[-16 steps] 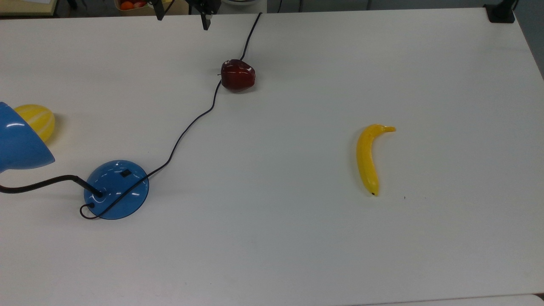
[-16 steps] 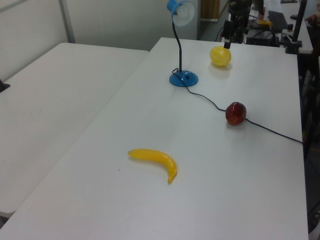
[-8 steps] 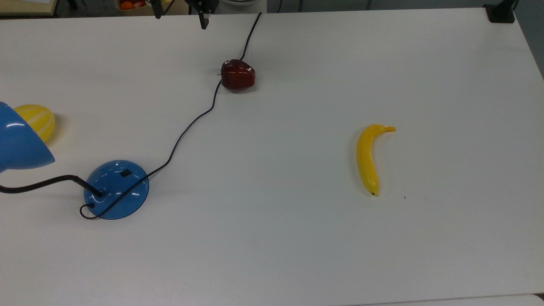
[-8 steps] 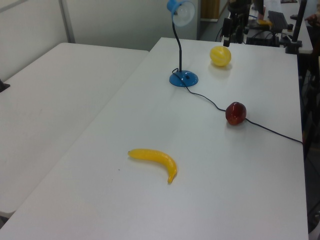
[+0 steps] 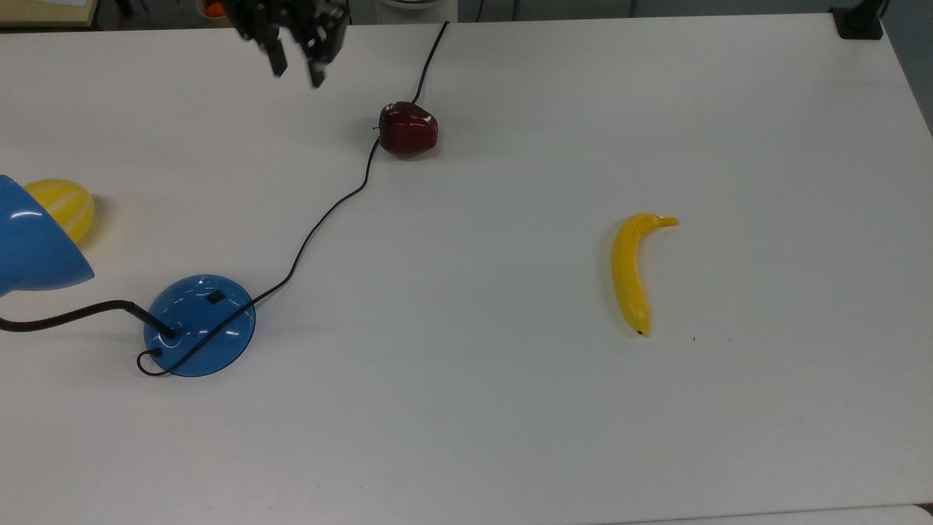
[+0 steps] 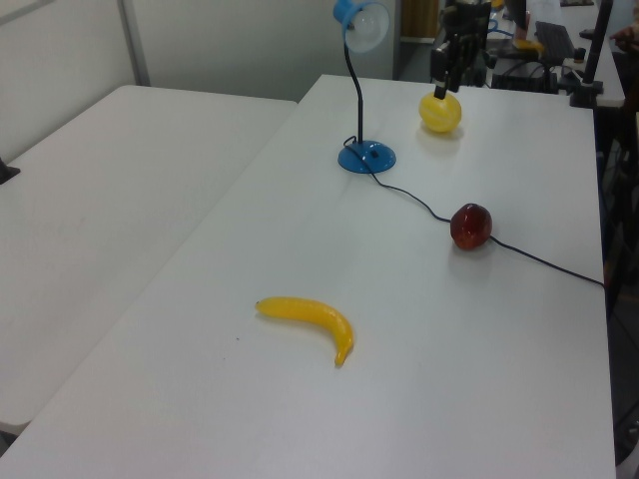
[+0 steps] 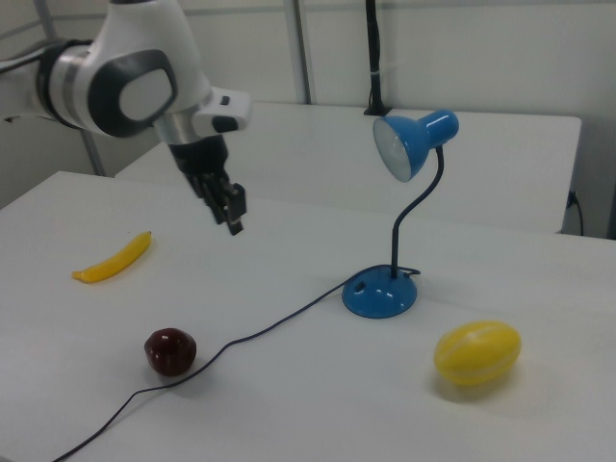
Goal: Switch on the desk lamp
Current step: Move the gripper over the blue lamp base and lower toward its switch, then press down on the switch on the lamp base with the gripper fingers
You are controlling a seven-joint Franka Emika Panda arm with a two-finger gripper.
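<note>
Swung in over the table's far edge toward the desk lamp (image 5: 198,325); gripper (image 5: 297,71) fingers parted, grasping nothing; switch (image 5: 215,297) still well apart, unpressed.

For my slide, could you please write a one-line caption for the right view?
Panda gripper hovers above the table, between banana and unlit blue desk lamp; apple sits by the lamp's cord.

A white worktop (image 5: 510,437) fills the room's middle; a second white table (image 6: 90,230) stands beside it (flush against it), pale wall panels (image 7: 481,48) behind.
</note>
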